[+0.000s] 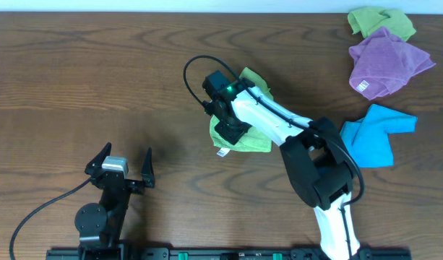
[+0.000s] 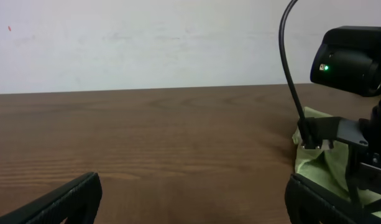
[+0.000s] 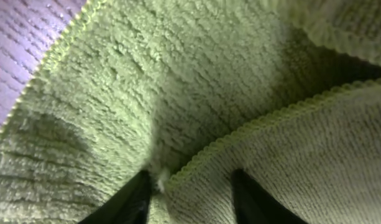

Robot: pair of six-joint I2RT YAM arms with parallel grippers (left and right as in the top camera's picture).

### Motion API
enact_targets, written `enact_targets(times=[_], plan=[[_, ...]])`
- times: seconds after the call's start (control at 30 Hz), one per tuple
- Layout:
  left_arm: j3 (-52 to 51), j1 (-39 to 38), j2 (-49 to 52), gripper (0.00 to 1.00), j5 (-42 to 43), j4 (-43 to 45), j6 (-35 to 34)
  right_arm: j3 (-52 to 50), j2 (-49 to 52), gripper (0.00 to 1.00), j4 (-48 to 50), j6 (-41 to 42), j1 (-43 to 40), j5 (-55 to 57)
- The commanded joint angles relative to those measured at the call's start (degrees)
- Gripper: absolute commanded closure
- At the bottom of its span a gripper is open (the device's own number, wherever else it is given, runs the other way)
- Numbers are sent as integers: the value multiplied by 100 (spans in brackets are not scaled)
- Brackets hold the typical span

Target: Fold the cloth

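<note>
Spanning the whole view, the wooden table (image 1: 76, 72) carries the cloth (image 1: 259, 141) near its middle. It lies bunched and creased rather than flat, so I judge the fold barely begun: no clean halving shows, and spreading, folding and squaring all appear left to do. The right gripper (image 3: 190, 186) is down on it, fingers (image 3: 128, 199) apart and straddling a hemmed edge. The left gripper (image 1: 125, 162) sits well apart, spread wide and empty. A small white tag (image 1: 222, 152) pokes out at the cloth's near edge.
</note>
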Motion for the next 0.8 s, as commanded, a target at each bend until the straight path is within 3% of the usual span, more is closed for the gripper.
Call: enact_targets(times=[0.0, 0.13, 0.27, 0.77], plan=[[-114, -20, -11, 4, 212, -203, 81, -35, 42, 67, 35, 50, 37, -2], [-114, -20, -11, 5, 212, -203, 81, -35, 42, 68, 33, 50, 37, 17], [-114, -20, -11, 5, 212, -203, 81, -35, 42, 50, -31, 50, 37, 17], [-114, -20, -11, 5, 212, -203, 81, 378, 26, 50, -393, 50, 31, 240]])
